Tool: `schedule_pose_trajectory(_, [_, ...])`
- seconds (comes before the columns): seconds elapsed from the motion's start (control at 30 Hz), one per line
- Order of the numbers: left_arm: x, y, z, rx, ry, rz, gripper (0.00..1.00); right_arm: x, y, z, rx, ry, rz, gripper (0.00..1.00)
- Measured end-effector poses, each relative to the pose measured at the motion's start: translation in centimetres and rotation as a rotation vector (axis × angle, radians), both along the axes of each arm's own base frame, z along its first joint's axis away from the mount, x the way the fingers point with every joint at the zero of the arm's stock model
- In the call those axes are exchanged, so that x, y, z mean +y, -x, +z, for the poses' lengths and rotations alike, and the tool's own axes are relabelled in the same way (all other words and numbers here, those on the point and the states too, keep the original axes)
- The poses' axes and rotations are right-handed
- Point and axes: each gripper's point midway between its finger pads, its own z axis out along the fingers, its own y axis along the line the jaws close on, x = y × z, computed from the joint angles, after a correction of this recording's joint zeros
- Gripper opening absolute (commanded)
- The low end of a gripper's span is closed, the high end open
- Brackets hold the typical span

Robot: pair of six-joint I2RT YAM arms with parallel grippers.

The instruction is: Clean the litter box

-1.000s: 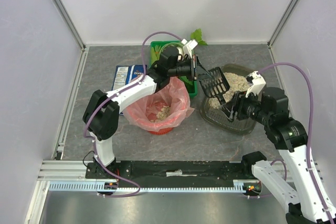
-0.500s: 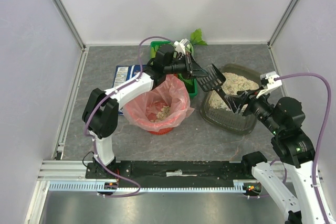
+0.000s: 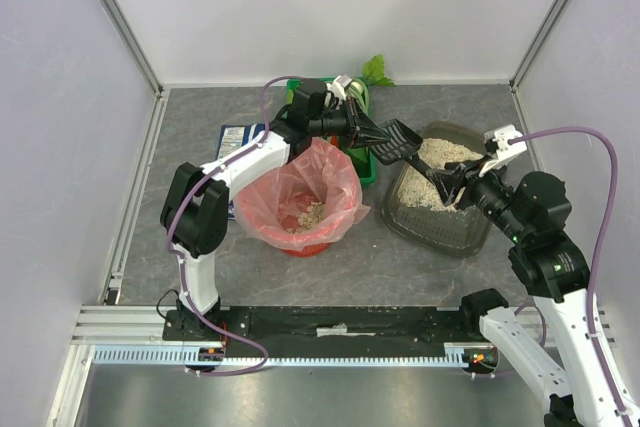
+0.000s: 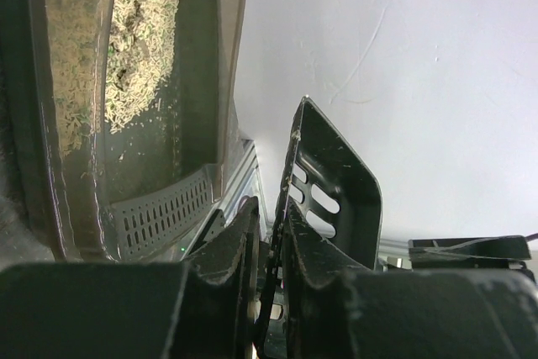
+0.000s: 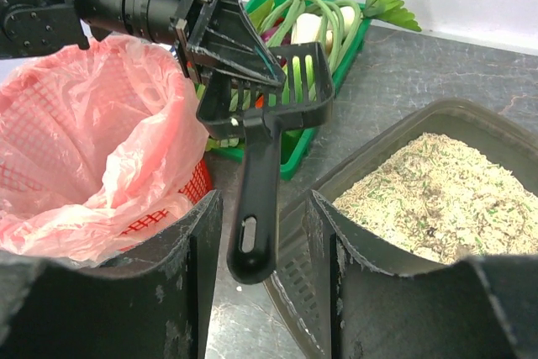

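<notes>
Litter box [image 3: 440, 232]: sitting on the right side of the counter [image 3: 200, 117], just right of the bin, and holding beige litter [image 3: 445, 155] that is heaped toward its far end.
Scoop [image 3: 402, 139]: hanging in the air over the box's far left corner, its slotted head toward the left arm and its handle pointing at the right arm.
Left hand [image 3: 372, 130]: reaching across above the bin and pinching the rim of the scoop's head, jaws closed tight on it.
Right hand [image 3: 452, 185]: hovering over the litter with its fingers parted; the scoop's handle is lying between them (a gap is showing on each side in the wrist view).
Bin [image 3: 335, 172]: red, wearing a pink bag, with beige bits lying at the bottom.
Green crate [image 5: 296, 153]: sitting behind the bin and carrying vegetables.
</notes>
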Motion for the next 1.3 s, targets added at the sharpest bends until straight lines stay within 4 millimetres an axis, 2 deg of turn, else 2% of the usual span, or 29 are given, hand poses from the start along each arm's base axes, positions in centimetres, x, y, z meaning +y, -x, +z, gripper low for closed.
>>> schedule_pose_trajectory(0.27, [0.6,-0.5,-0.1,0.04,0.004,0.002,0.02,0.2,-0.2,-1.0,0.015,0.036,0.023,0.48])
schedule_pose_trajectory(0.5, [0.6,-0.6,-0.6,0.058,-0.003,0.001,0.02,0.4,-0.8,-1.9,0.031,0.073,0.035,0.39])
schedule_pose_trajectory(0.9, [0.4,-0.7,-1.4,0.078,-0.013,-0.004,0.02,1.1,-1.5,-4.0,0.083,0.108,0.066,0.4])
schedule_pose_trajectory(1.0, [0.4,-0.7,-1.4,0.079,-0.013,-0.005,0.02,1.1,-1.6,-4.4,0.089,0.11,0.069,0.35])
schedule_pose_trajectory(1.3, [0.6,-0.7,-1.7,0.091,-0.022,-0.003,0.02,1.4,-1.8,-4.5,0.077,0.107,0.079,0.44])
